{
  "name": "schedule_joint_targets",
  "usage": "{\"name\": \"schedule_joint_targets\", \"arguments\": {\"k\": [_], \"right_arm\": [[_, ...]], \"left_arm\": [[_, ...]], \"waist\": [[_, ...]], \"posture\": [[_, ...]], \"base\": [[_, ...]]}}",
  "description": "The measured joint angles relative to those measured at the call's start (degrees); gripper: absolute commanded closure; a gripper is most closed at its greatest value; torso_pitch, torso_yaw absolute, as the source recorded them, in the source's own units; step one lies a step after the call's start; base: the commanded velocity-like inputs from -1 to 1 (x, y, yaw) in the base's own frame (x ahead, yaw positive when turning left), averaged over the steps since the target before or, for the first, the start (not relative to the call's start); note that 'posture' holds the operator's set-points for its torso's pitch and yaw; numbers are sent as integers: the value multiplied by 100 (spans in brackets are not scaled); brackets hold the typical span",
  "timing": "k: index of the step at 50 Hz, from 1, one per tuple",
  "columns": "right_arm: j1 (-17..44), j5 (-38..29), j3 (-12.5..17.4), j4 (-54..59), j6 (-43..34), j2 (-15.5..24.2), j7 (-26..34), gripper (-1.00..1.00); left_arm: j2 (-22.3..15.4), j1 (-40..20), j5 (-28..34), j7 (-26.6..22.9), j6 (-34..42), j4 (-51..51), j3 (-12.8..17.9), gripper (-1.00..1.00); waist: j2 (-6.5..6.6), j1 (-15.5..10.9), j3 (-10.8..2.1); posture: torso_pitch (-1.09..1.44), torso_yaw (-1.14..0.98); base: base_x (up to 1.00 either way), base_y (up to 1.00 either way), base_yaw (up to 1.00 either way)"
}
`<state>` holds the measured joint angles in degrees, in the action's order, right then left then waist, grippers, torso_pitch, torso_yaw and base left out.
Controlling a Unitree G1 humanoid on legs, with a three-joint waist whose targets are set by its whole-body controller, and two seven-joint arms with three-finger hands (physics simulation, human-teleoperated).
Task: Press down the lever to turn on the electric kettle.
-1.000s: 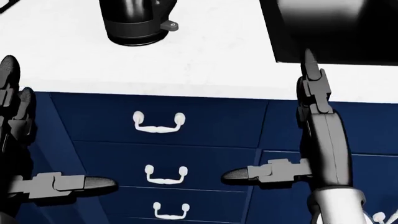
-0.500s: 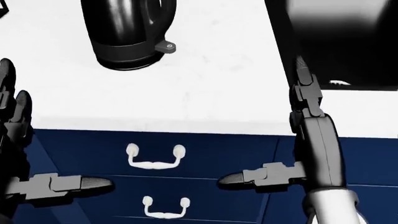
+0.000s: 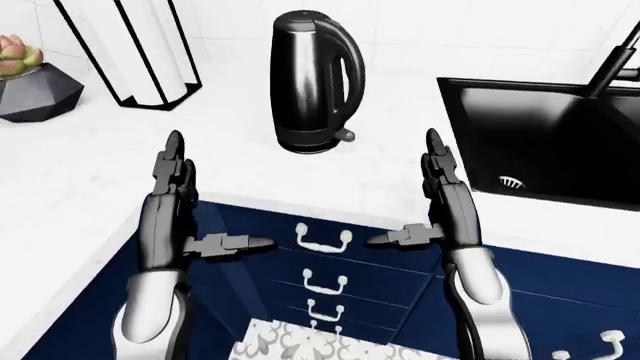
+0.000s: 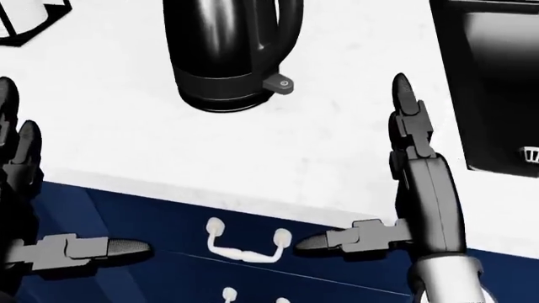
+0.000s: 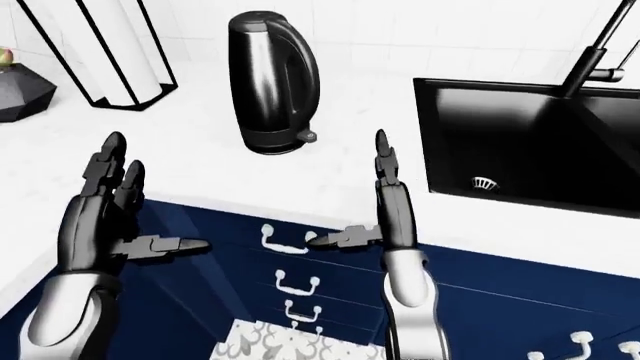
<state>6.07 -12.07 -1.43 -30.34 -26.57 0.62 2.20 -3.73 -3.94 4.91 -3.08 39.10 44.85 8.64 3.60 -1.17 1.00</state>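
Observation:
A tall black electric kettle (image 3: 315, 79) stands upright on the white counter (image 3: 230, 172). Its small grey lever (image 4: 280, 83) sticks out at the base, on the kettle's lower right. Both hands hover over the counter's near edge, short of the kettle and touching nothing. My left hand (image 3: 205, 199) is open at lower left, fingers straight, thumb out sideways. My right hand (image 3: 410, 195) is open too, below and to the right of the lever, with its fingertips (image 4: 401, 85) level with the kettle's base.
A black sink (image 3: 560, 142) with a faucet (image 3: 620, 60) fills the right of the counter. A black-framed paper towel holder (image 3: 140, 52) and a dark faceted pot (image 3: 30, 86) stand at the upper left. Blue drawers with white handles (image 3: 325, 240) lie below.
The camera has moved: in the head view the kettle slid down and right, the sink shifted right, and the drawers dropped lower. Both hands keep their open pose.

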Motion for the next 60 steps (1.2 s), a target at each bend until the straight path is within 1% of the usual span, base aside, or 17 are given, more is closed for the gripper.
{"name": "schedule_joint_targets", "arguments": {"k": [4,6,7,8,11,15,21,32,36,42,45,48,51,53,55,57,60], "right_arm": [[37,-4,68,-109,27,11,-42,-100],[41,4,101,-208,93,10,-69,-100],[43,14,112,-240,124,28,-75,-100],[19,20,126,-246,150,39,-77,-100],[27,26,145,-197,89,49,-64,-100],[130,34,153,-305,-113,60,-18,-100],[319,-6,69,-516,-293,53,33,-100],[634,-94,17,-520,-608,46,83,-100],[645,-108,-5,-468,-680,32,93,-100],[727,-129,-23,-551,-668,30,95,-100],[709,-148,37,-507,-641,50,73,-100],[670,-169,81,-460,-659,52,49,-100],[698,-169,42,-455,-649,36,50,-100],[686,-148,-53,-433,-634,0,76,-100],[681,-124,-106,-425,-653,-5,112,-100],[689,-126,-102,-463,-679,-5,124,-100],[714,-155,-70,-538,-663,-4,101,-100]], "left_arm": [[-19,-89,6,3,-9,152,-33,-100],[-24,-96,1,-10,-29,181,-56,-100],[-3,-97,1,-16,-22,180,-69,-100],[12,-82,-4,-26,4,149,-94,-100],[-1,-99,-26,-59,124,110,-107,-100],[-41,-214,-44,-73,240,323,-48,-100],[-96,-335,-84,-74,406,481,44,-100],[-159,-411,-153,-62,589,524,127,-100],[-175,-406,-160,-56,628,472,147,-100],[-182,-423,-154,-39,590,582,158,-100],[-160,-422,-183,-61,572,553,99,-100],[-149,-405,-206,-83,569,537,44,-100],[-161,-391,-201,-82,584,551,83,-100],[-172,-351,-172,-58,590,549,152,-100],[-166,-325,-147,-36,625,537,188,-100],[-177,-361,-146,-33,659,555,200,-100],[-178,-383,-161,-38,586,614,176,-100]], "waist": [[-325,30,55],[-537,-3,49],[-568,-8,55],[-520,7,84],[-409,44,47],[-348,75,7],[-347,88,-36],[-363,92,-18],[-345,86,35],[-370,102,72],[-260,148,81],[-198,164,106],[1,144,126],[-107,90,138],[-70,69,131],[-86,79,92],[-225,84,95]], "posture": [[0,0],[0,0],[0,0],[0,0],[0,0],[0,0],[0,0],[0,0],[0,0],[0,0],[0,0],[0,0],[0,0],[0,0],[0,0],[0,0],[0,0]], "base": [[0,0,0],[0,0,0],[0,0,0],[0,0,0],[0,0,0],[0,0,0],[0,0,0],[0,0,0],[9,0,0],[10,0,0],[9,0,0],[9,0,0],[10,0,0],[9,0,0],[9,0,0],[10,0,0],[10,0,0]]}}
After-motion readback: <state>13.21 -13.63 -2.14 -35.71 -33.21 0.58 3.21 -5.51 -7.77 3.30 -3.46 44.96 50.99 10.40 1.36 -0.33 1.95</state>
